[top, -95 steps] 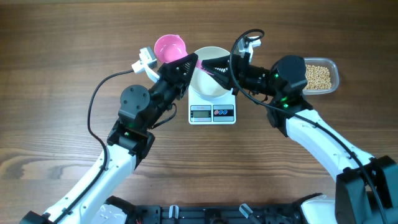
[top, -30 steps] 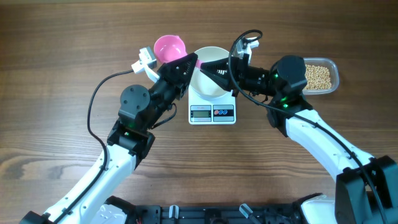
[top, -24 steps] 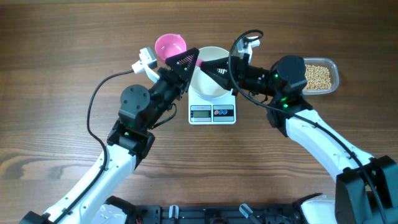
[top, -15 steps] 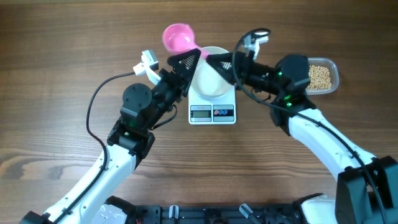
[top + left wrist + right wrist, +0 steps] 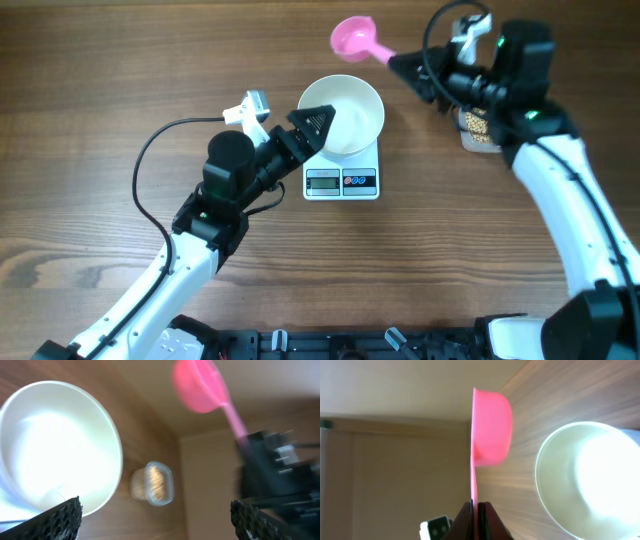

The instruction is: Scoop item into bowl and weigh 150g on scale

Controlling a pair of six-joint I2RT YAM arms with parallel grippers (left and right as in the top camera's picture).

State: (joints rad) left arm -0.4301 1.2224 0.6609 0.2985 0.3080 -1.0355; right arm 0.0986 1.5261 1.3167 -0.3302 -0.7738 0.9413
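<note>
The white bowl stands on the white scale; it looks empty in both wrist views. My left gripper is open at the bowl's left rim, holding nothing. My right gripper is shut on the thin handle of a pink scoop, raised beyond the bowl to its right. In the left wrist view the scoop hangs blurred in the air. The item, tan beans, lies in a clear tub mostly hidden under my right arm.
Brown wooden tabletop all round. The scale's display and buttons face the near edge. A black cable loops beside my left arm.
My left gripper opened and let go of the pink scoop, then drew back slightly. My right arm carried the scoop up and right, from the bowl's rim toward the bean tub.
</note>
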